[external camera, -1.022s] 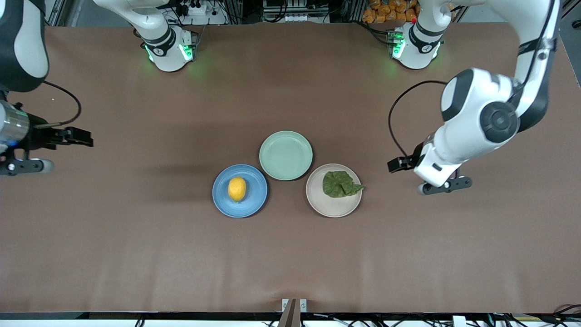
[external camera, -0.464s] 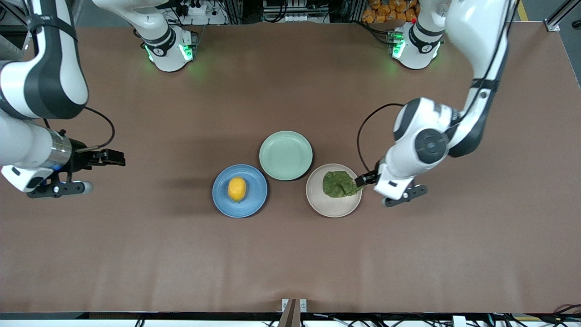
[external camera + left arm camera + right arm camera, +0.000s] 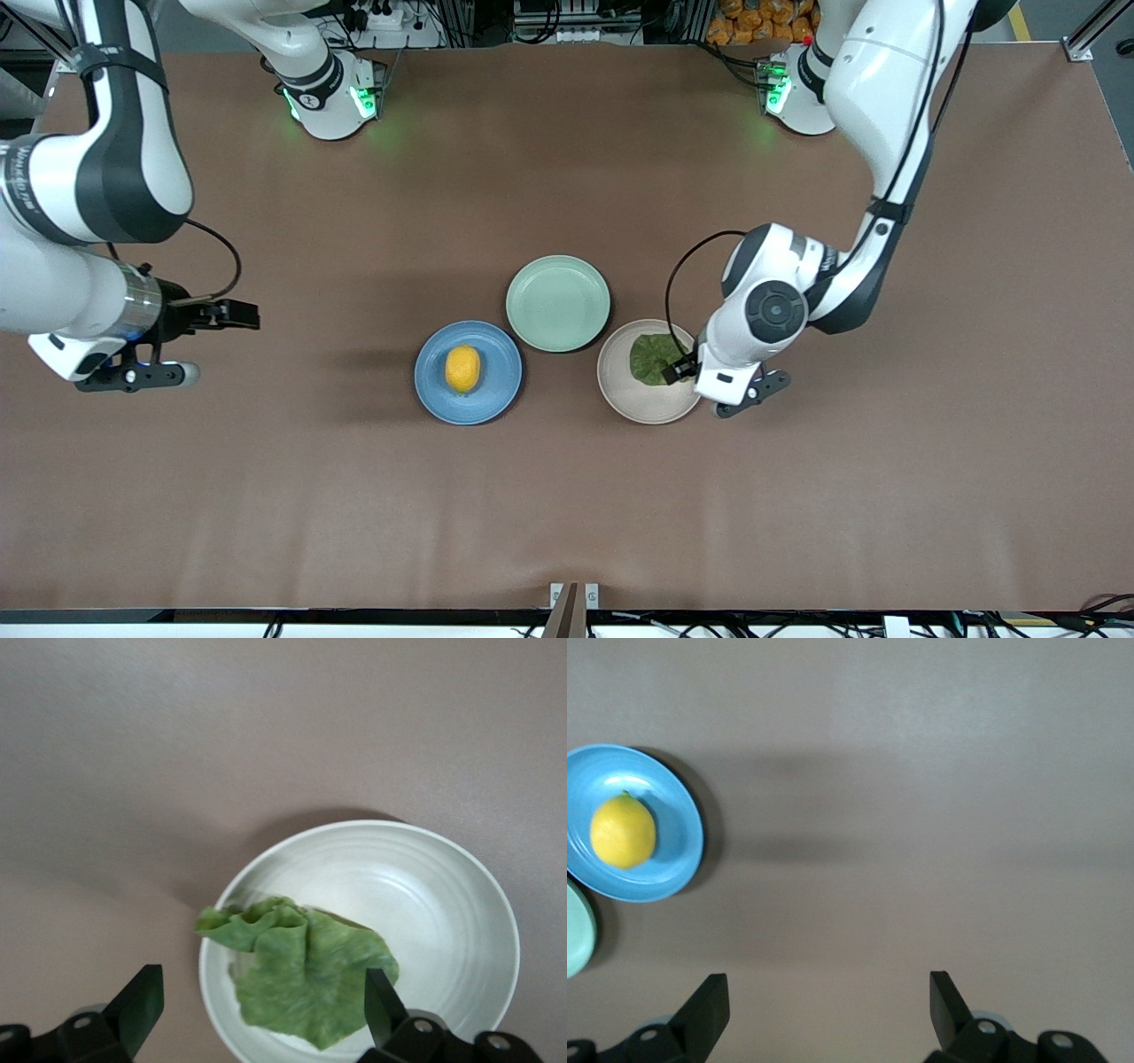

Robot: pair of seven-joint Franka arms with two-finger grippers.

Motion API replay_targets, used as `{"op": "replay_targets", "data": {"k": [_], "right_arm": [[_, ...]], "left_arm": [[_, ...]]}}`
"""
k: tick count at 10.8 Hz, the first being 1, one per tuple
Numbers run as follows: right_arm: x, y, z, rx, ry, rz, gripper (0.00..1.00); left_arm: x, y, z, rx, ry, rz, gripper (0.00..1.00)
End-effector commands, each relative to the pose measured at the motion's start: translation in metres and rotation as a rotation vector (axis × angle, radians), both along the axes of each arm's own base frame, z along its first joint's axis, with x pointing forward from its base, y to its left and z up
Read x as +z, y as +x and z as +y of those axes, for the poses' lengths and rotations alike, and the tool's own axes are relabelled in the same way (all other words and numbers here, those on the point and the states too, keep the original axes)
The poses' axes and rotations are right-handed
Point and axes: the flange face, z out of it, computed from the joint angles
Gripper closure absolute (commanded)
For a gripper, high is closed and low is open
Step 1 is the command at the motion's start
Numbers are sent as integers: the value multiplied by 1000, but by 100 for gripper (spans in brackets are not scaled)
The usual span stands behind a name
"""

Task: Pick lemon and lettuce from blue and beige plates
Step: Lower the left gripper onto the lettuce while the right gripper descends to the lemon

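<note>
The left gripper's [image 3: 257, 1010] two black fingers [image 3: 140, 1003] stand wide apart and hold nothing, hanging over the single dark green wrinkled lettuce leaf [image 3: 301, 974], which shows between the two tips in the left wrist view. The right gripper's [image 3: 824, 1005] fingers [image 3: 709, 1003] are spread just as wide, also empty, over bare brown worktop [image 3: 266, 496] toward the right arm's end, well apart from the small smooth oval yellow lemon [image 3: 622, 831].

Nothing has been lifted yet, so both picks are still to do. By my reading the left arm is close to its grasp, needing mainly a descent and a closing, while the right arm has a long stretch of worktop to cross before it can reach the fruit.

The lettuce lies on the round shallow pale beige plate [image 3: 640, 403], crumpled into soft folds with a pointed end reaching to the rim, toward the left arm's end. The lemon sits near the middle of the round shallow medium blue plate [image 3: 492, 390], lying on its side. Both plates rest around the middle of the worktop, well in from every edge, the blue one toward the right arm's end. A round pale mint-green plate [image 3: 558, 303], empty, sits between them and farther from the front camera, nearly touching both.
</note>
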Motion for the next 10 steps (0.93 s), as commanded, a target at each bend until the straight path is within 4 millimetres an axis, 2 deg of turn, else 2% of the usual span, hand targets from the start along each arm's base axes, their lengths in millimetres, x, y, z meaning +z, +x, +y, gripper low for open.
{"op": "replay_targets", "data": {"k": [1,5,7,10], "right_arm": [[-22,11,27,-74,13,-5,0],[-48,17,62,-125,31,-40,0],[-68,19,88,-170,37,-40,0],[-95,22,123,-204,30,-69,0]], "left_arm": [[-10,3,-10,20,24,-34,0],[-25,-2,-27,44,5,-59,0],[-41,-8,-38,45,0,-64,0],[-51,-9,-38,46,4,-65,0]]}}
